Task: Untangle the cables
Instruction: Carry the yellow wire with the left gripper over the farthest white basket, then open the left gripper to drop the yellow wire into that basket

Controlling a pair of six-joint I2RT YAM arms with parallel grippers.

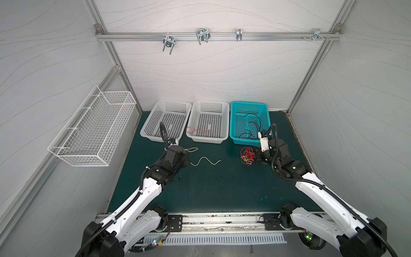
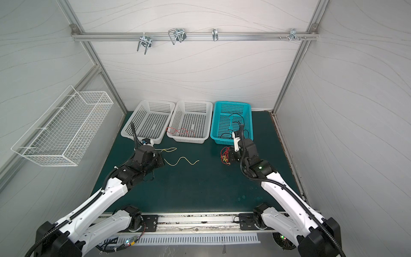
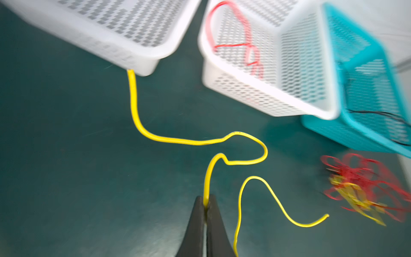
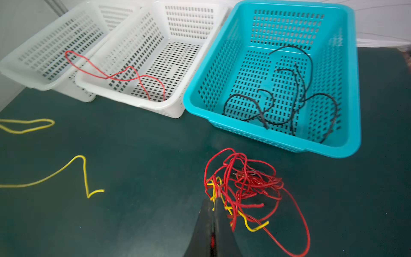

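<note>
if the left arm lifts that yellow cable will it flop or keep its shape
It probably keeps some shape: the yellow cable holds humps and kinks rather than lying straight. It is likely light, being so thin; the left gripper has its jaws shut on it. Its end meets a corner of the white basket, so it might catch there.

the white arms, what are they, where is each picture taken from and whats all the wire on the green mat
Two robot arms, each ending in a black two-fingered gripper. Both top views look down on the whole booth; each wrist view comes from a camera on an arm, looking along its fingers. On the green mat, the middle white basket holds a red cable and the blue basket black cables. The left gripper is shut on a yellow cable. The right gripper is shut on the edge of a red and yellow tangle.
</note>
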